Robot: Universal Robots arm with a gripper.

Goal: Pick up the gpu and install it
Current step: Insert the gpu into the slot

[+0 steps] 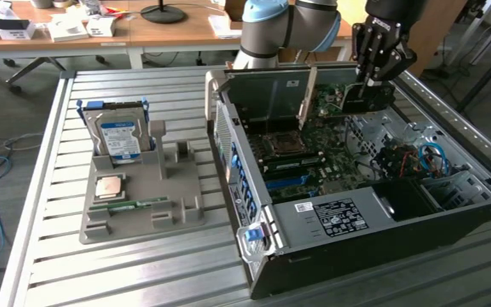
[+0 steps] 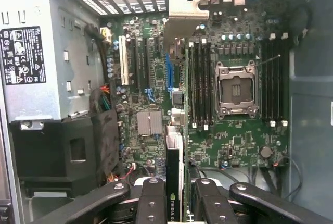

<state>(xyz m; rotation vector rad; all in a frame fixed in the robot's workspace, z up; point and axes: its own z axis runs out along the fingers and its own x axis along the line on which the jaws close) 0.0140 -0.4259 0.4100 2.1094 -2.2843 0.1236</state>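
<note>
While end effector (image 1: pixel 370 82) clamps gpu (image 1: pixel 360 101) upright over motherboard (image 1: pixel 314 137), long axis level, bracket (image 1: pixel 308 96) toward exterior view's left.

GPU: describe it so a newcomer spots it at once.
Find the open case on the exterior view's right. At its far end the gripper clamps the gpu: a dark card, the only one held up above the motherboard.

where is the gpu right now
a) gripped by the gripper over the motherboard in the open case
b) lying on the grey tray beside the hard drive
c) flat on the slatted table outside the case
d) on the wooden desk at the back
a, the gripper is shut on the gpu and holds it on edge above the motherboard inside the open case.
</note>
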